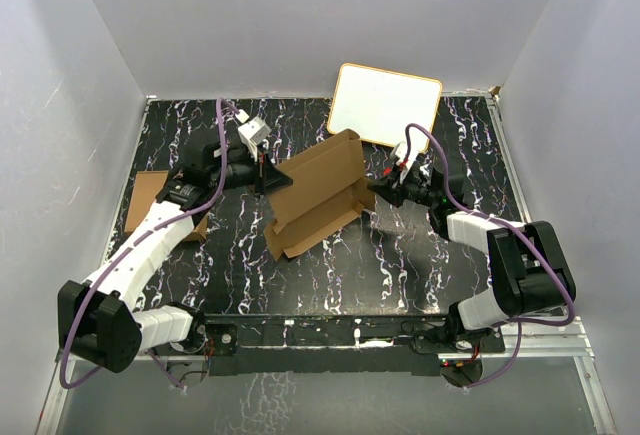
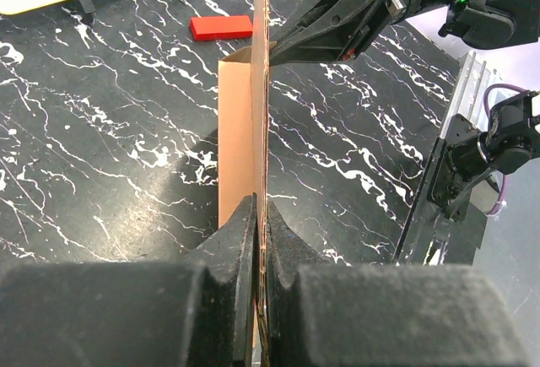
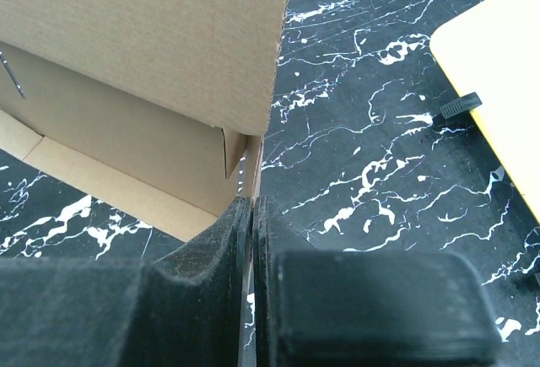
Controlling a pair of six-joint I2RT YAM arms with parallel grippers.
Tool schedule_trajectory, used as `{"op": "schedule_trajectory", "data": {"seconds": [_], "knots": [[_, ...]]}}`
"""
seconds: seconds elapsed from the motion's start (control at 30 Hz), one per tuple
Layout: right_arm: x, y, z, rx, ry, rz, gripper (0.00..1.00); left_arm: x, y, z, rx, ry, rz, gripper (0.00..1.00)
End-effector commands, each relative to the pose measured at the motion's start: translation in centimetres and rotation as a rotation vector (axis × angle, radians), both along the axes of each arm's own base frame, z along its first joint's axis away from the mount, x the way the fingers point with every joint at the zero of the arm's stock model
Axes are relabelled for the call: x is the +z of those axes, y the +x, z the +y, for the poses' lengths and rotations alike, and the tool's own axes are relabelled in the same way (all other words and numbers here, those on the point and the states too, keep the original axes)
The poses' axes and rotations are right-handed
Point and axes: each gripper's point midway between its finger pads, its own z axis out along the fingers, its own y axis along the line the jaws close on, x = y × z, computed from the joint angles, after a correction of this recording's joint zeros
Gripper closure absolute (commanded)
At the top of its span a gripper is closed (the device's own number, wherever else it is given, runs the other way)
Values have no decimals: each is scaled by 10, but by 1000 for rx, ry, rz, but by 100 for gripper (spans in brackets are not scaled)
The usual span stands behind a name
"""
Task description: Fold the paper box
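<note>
The paper box [image 1: 318,193] is a brown creased cardboard sheet, partly folded, held up off the black marbled table between both arms. My left gripper [image 1: 266,181] is shut on its left edge. In the left wrist view the sheet [image 2: 239,131] runs edge-on straight out from the shut left gripper [image 2: 261,203]. My right gripper [image 1: 377,188] is shut on a thin flap at the box's right side. Its wrist view shows a broad panel of the box [image 3: 152,46] above the flap and the pinched right gripper [image 3: 253,203]. The right gripper's fingers [image 2: 337,21] show just right of the sheet in the left wrist view.
A white board with a yellow rim [image 1: 385,103] lies at the back right, also seen as the board [image 3: 498,72] in the right wrist view. Flat brown cartons [image 1: 143,198] lie under the left arm at the table's left edge. A small red block [image 2: 221,27] sits on the table.
</note>
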Motion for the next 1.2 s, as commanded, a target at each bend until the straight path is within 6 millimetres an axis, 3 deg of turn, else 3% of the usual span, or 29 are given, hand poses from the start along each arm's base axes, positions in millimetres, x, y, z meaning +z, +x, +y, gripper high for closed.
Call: {"op": "schedule_trajectory", "data": {"seconds": [0.0,0.77,1.03,1.17], "knots": [[19,-12,10,92,24,-95,92,-15,-16,-1,-43,18,49,100],[18,-27,16,167,38,-64,90,-9,-30,6,-79,74,7,100],[21,-31,14,226,40,-35,83,-6,-32,6,-87,71,-4,100],[28,-32,10,250,51,-24,73,-4,-33,6,-92,65,-11,100]]}}
